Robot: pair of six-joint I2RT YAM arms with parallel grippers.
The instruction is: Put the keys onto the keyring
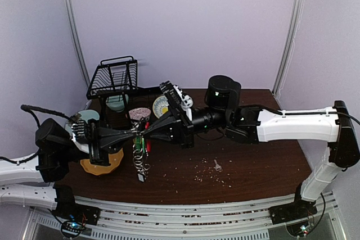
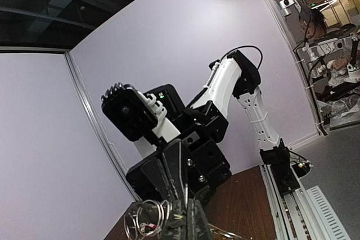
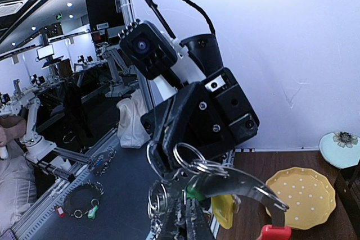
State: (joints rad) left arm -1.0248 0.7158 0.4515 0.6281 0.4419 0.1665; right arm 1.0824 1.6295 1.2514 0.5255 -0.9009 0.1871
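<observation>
The keyring [image 1: 140,155] hangs as a bunch of silvery rings and chain with a red clip above the brown table [image 1: 253,161], between both grippers. My left gripper [image 1: 136,134] reaches in from the left, shut on one of its rings [image 3: 191,158]. In the left wrist view the rings [image 2: 147,217] sit beside the closed left gripper [image 2: 188,223]. My right gripper [image 1: 145,133] comes from the right, and in its own view the right gripper [image 3: 188,220] is shut at a green-headed key [image 3: 194,190]. A yellow-tagged key [image 3: 223,209] and the curved clip [image 3: 270,198] hang beside it. One loose key [image 1: 217,166] lies on the table.
A yellow plate [image 1: 102,162] lies under the left arm. A black wire rack [image 1: 115,77] stands at the back left, with small patterned plates [image 1: 160,105] and a pale blue dish [image 1: 89,116] near it. Crumbs [image 1: 202,172] are scattered around the loose key.
</observation>
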